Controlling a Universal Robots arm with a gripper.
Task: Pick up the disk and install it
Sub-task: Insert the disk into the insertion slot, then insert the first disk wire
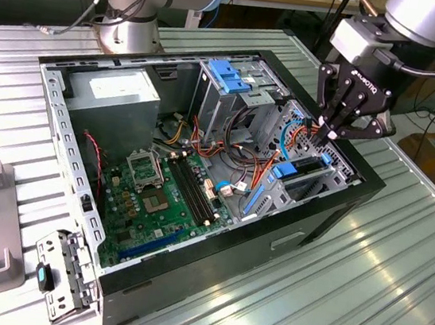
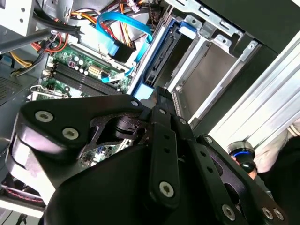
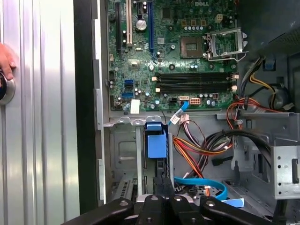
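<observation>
Disk: I am seeing the disk [image 1: 306,168] standing on edge inside the drive cage [image 1: 274,198]. It is sitting at the front corner of the computer case [image 1: 214,252], by the wall on the exterior view's right.
Look: it is showing me a dark narrow edge and its blue side rail [image 3: 157,140].
Long axis: I judge it to be running away from that case wall, level with the rim.
Way from fingers: straight below the tips, with the gripper [image 1: 333,134] hanging just over the cage.
Fingers: pressed together with nothing between them. I cannot tell whether the tips are touching the disk.
Seating: I am reading it as already in the bay, though I cannot tell how deep.
Around: a blue flat cable [image 3: 201,183] and orange wires [image 3: 187,154] are lying just beside the slot, with the motherboard [image 3: 187,61] beyond them.
</observation>
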